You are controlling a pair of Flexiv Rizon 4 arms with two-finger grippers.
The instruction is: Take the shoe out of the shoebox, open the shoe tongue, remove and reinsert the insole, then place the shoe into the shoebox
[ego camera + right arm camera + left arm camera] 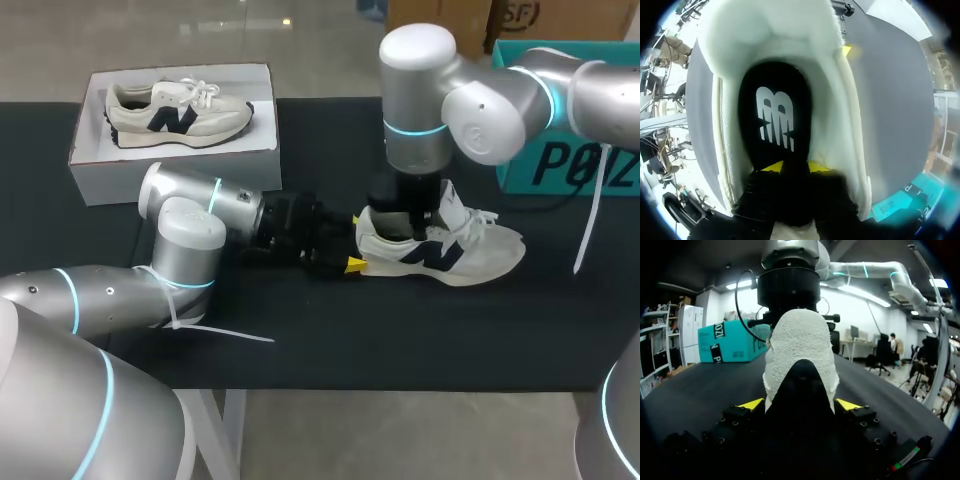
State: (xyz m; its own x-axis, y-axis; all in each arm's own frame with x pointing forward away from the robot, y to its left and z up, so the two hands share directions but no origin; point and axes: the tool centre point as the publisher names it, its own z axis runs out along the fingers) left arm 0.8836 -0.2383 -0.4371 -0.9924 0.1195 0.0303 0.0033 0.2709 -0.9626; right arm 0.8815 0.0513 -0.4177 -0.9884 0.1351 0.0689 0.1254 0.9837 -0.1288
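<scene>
A cream shoe with a dark side logo stands upright on the black table, toe to the right. My left gripper lies flat at its heel. In the left wrist view the heel fills the gap and both yellow tips press its sides, so the left gripper is shut on it. My right gripper comes straight down into the shoe's mouth. In the right wrist view it has its tips a little apart, still closing over the narrow end of the black insole inside the shoe.
A white open shoebox sits at the back left with a second cream shoe in it. A teal box stands at the back right, behind the right arm. White cable ties hang from both arms.
</scene>
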